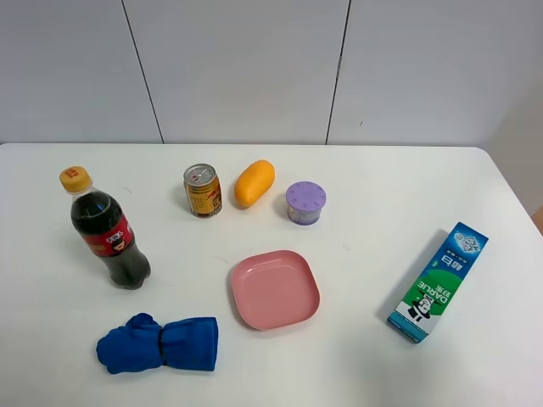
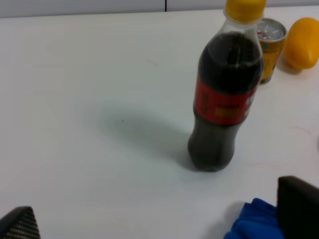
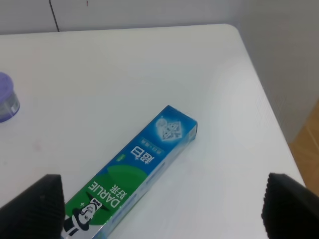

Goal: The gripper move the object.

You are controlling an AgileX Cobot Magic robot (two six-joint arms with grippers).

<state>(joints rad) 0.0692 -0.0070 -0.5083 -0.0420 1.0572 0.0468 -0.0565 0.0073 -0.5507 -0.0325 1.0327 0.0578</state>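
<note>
The task does not say which object is meant, so this is a judgement. The right pincer hangs over the toothpaste box, and the left pincer hangs near the cola bottle and the blue cloth. Either side has a candidate.

The toothpaste box would probably be light and fairly stiff, though thin card may dent under a hard squeeze. Its glossy faces could be slippery. I would take it across the narrow width near the middle of its length, so it does not swing. The cola bottle looks nearly full, so likely heavy and top-tall; its round, smooth plastic suggests a hold on the body at the red label, not the cap.

The box lies flat on the white bench at the right, near side, running diagonally with its blue end farther away. It is blue and green with white lettering and a small cartoon figure at the near end. The bottle stands upright at the left, dark with a yellow cap, the cloth just nearer than it.

Both pincers stand wide apart with nothing between the tips; only the dark fingertip ends show in each wrist view.
</note>
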